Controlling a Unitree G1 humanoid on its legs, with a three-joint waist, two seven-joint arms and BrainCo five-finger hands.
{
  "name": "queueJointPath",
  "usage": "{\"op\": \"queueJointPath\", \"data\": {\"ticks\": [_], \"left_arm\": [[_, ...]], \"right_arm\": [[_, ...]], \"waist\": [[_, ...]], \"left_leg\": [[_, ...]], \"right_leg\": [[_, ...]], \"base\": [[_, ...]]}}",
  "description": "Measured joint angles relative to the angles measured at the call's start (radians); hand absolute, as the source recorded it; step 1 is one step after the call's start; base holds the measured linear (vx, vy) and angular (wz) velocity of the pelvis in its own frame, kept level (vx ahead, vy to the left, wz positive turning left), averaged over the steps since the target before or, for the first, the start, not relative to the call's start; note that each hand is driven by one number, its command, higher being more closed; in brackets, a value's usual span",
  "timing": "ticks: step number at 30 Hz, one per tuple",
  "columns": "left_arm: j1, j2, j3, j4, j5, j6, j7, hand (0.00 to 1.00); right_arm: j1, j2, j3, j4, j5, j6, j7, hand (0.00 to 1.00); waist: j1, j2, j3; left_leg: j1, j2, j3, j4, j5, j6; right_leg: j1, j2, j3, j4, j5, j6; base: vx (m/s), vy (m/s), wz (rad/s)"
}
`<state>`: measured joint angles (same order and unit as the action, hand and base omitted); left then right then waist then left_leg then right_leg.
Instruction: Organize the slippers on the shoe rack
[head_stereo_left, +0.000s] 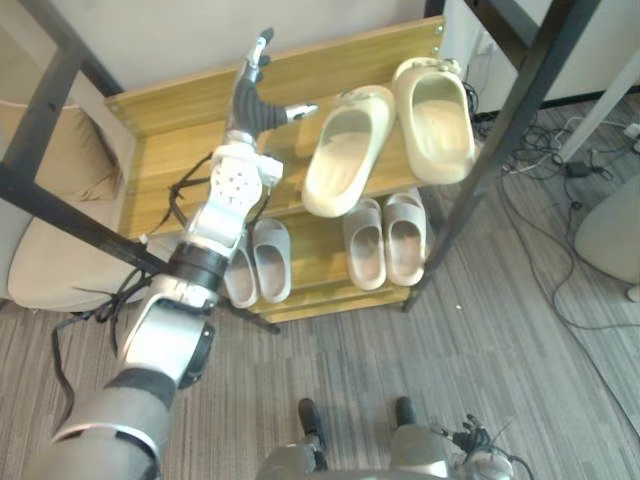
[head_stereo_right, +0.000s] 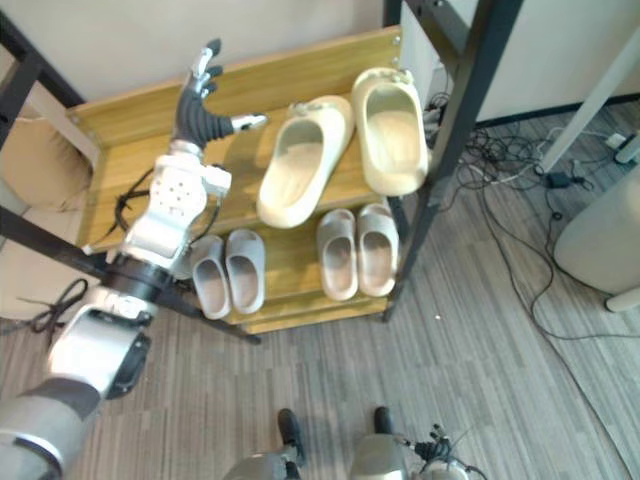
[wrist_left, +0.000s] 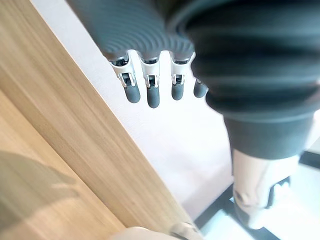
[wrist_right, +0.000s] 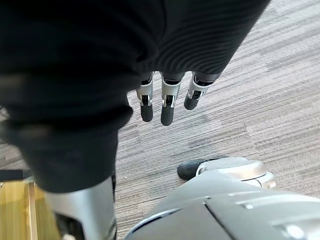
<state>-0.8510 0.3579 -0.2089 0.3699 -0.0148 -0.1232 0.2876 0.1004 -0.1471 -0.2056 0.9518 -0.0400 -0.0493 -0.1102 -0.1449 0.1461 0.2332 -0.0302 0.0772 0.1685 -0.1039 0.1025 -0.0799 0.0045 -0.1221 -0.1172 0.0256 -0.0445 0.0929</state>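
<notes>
Hovering spread-fingered over the shoe rack (head_stereo_left: 165, 140) beside two cream slippers (head_stereo_left: 345, 150), the left robot hand (head_stereo_left: 251, 104) stands between black posts (head_stereo_left: 505, 130).

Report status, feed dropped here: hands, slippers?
Left hand open, empty, over top shelf. Right hand open, over floor. Cream slippers up top, one angled. Nothing blocking.

Bright, even light falls from above on the shoe rack (head_stereo_left: 160, 170). Its top board glows warm, while the lower shelf (head_stereo_left: 315, 265) lies in soft shade. In the left wrist view the wall (wrist_left: 165, 135) glares almost white.
</notes>
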Motion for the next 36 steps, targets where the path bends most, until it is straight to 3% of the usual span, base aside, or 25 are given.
{"op": "queueJointPath", "data": {"ticks": [7, 14, 25, 30, 36], "left_arm": [[0.207, -0.060, 0.016, -0.165, -0.163, -0.028, -0.004, 0.00], [0.326, -0.105, -0.024, -0.220, -0.254, -0.032, -0.020, 0.00], [0.376, -0.165, -0.133, -0.238, -0.274, -0.023, -0.060, 0.00], [0.376, -0.197, -0.204, -0.230, -0.274, -0.018, -0.077, 0.00], [0.375, -0.224, -0.222, -0.220, -0.274, -0.018, -0.078, 0.00]], "right_arm": [[0.000, -0.014, 0.028, 0.010, -0.011, 0.012, 0.000, 0.00], [-0.001, -0.019, 0.095, 0.010, -0.041, 0.023, 0.006, 0.00], [-0.004, -0.022, 0.124, 0.011, -0.048, 0.023, 0.005, 0.00], [-0.004, -0.019, 0.133, 0.020, -0.049, 0.023, 0.002, 0.00], [-0.005, -0.018, 0.133, 0.024, -0.049, 0.023, -0.002, 0.00]], "waist": [[0.030, -0.006, -0.005], [0.044, -0.044, -0.033], [0.048, -0.053, -0.038], [0.047, -0.076, -0.051], [0.047, -0.082, -0.054]], "left_leg": [[0.014, 0.000, -0.025, -0.003, 0.001, -0.002], [0.011, -0.002, -0.046, -0.005, 0.000, -0.003], [0.012, -0.001, -0.061, -0.001, 0.000, -0.003], [0.012, -0.001, -0.060, -0.005, 0.000, -0.003], [0.012, 0.000, -0.053, -0.006, -0.001, -0.004]], "right_leg": [[0.031, 0.000, -0.030, -0.017, 0.001, -0.002], [0.049, 0.000, -0.053, -0.035, 0.001, -0.002], [0.067, 0.004, -0.071, -0.051, 0.001, -0.002], [0.067, 0.004, -0.070, -0.052, 0.001, -0.002], [0.066, 0.003, -0.066, -0.056, 0.003, -0.003]], "base": [[-0.05, 0.007, 0.11], [0.01, -0.008, 0.09], [0.01, -0.009, 0.05], [0.00, 0.000, 0.00], [-0.01, -0.003, -0.02]]}}
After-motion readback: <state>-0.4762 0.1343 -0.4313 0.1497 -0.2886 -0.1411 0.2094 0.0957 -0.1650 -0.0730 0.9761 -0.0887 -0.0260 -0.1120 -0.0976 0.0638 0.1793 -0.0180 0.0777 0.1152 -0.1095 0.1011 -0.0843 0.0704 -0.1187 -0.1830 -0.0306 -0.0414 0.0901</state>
